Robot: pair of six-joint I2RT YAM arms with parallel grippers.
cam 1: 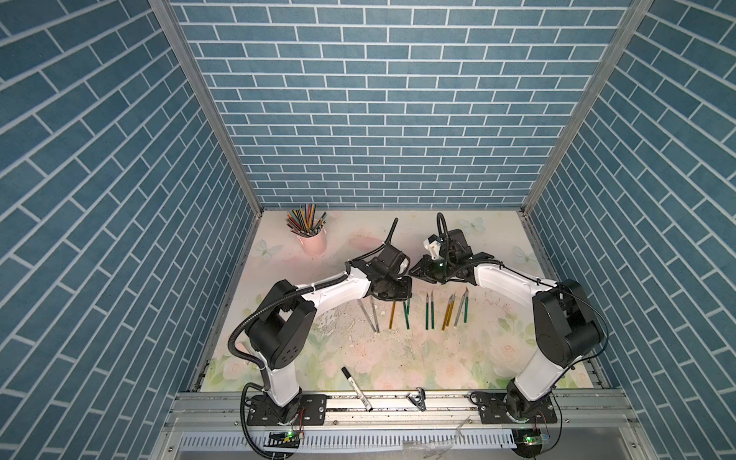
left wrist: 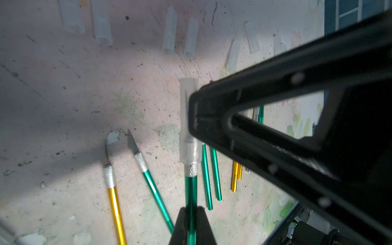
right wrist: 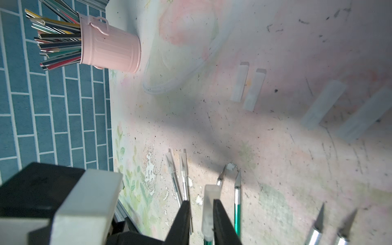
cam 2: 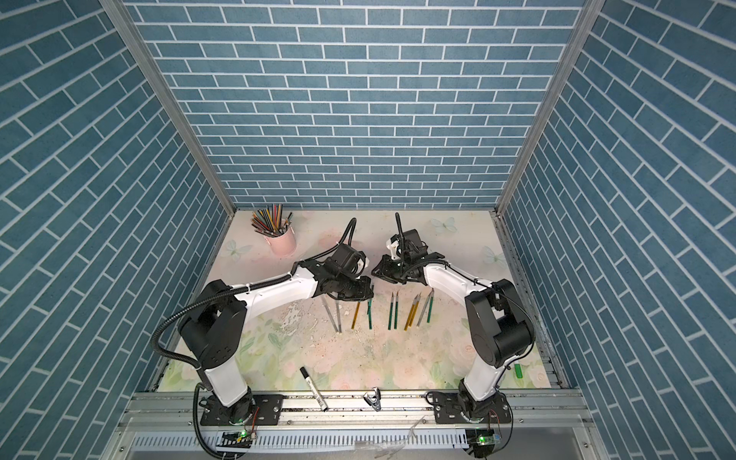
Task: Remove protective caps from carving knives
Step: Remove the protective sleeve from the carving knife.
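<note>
Blue brick-print walls all round, and a scuffed floral tabletop underneath. Nearest, at 6 o'clock, a marker pen lies on the front rail, nothing to do with the job.

Mid-table is the row of carving knives, most with bare blades. Over the row's 9 o'clock half, the left gripper is clamped tight on the handle of a green knife, held clear of the table by the look of it. The right gripper has its jaws either side of that knife's cap. One finger is against it and there's a sliver of gap at the other, so I can't tell if it's biting yet. The cap sits fully on the blade.

Further toward 12 o'clock, seven or so loose caps lie on the table, so I'd say most of it's done. What's left is this cap plus two silver knives at the 9 o'clock end that look capped. Far back at 11 o'clock is the pink cup.
</note>
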